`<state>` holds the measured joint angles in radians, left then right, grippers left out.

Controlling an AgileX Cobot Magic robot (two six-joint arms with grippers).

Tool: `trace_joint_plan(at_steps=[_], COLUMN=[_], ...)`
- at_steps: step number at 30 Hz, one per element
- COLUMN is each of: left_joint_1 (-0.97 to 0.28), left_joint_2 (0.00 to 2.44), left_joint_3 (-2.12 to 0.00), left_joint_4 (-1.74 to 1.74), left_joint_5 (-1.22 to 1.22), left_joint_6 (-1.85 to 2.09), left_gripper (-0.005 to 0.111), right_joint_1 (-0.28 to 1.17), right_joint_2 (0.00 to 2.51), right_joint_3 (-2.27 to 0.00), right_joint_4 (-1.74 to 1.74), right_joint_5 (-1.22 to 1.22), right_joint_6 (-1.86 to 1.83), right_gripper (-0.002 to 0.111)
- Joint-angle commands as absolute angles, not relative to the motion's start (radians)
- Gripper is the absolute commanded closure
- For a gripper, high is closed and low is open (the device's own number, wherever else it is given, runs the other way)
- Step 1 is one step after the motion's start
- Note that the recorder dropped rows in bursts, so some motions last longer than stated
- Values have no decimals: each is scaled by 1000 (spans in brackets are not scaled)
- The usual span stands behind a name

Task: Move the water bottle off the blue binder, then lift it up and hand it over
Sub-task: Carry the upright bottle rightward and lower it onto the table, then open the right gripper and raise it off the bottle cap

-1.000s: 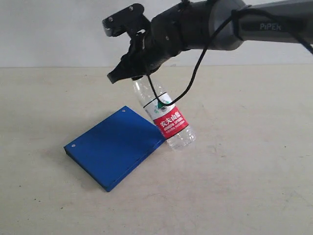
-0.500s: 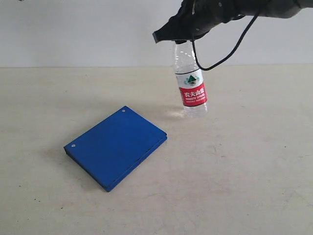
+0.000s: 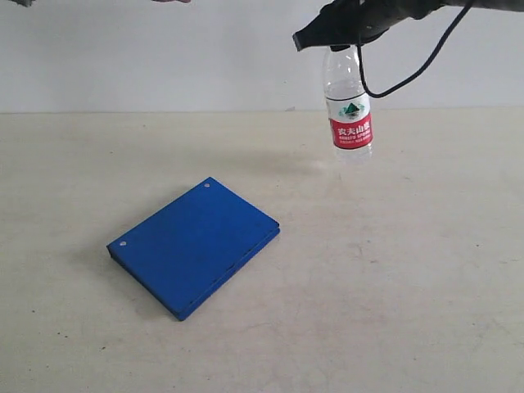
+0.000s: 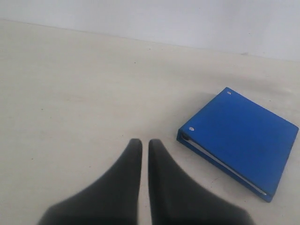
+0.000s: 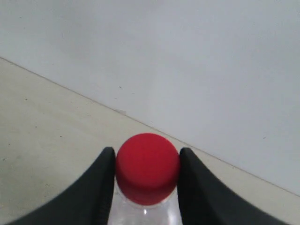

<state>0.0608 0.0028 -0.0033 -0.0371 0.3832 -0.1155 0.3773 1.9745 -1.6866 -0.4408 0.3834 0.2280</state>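
Observation:
The water bottle [image 3: 350, 110] hangs upright in the air at the upper right, clear of the table, its red-and-white label facing the camera. My right gripper [image 3: 340, 33] is shut on its neck; in the right wrist view both black fingers press against the red cap [image 5: 147, 168], with my right gripper [image 5: 147, 159] centred on it. The blue binder [image 3: 195, 245] lies flat on the table left of centre, nothing on it. My left gripper [image 4: 141, 143] is shut and empty, with the blue binder [image 4: 243, 138] lying a little way off to one side of its tips.
A pale beige table [image 3: 409, 286] spreads under everything, with a plain white wall [image 3: 164, 57] behind. A black cable [image 3: 409, 74] loops down from the right arm beside the bottle.
The right gripper has carried the bottle up and to the right, from leaning tilted against the binder's edge to hanging upright just above the table. The binder stayed put.

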Motion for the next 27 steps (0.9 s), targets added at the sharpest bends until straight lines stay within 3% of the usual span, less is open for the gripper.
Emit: trace_joint_plan(at_steps=[1, 6, 8, 14, 27], left_joint_1=[59, 59, 59, 59, 59], left_joint_2=[0, 0, 0, 0, 0], left_joint_3=[0, 0, 0, 0, 0], left_joint_4=[-34, -34, -34, -34, -34], left_joint_5=[366, 366, 366, 366, 366], left_joint_6=[-112, -112, -112, -112, -112], left_gripper=[102, 102, 102, 102, 102], right_joint_1=[344, 330, 330, 330, 335], right_joint_2=[1962, 1963, 1963, 1963, 1885], right_joint_3=[-1687, -1687, -1687, -1687, -1687], right_joint_4=[-466, -466, -466, -466, -466], right_joint_5=[368, 381, 388, 433, 445], right_joint_6=[276, 259, 248, 248, 248], right_gripper=[108, 108, 102, 71, 51])
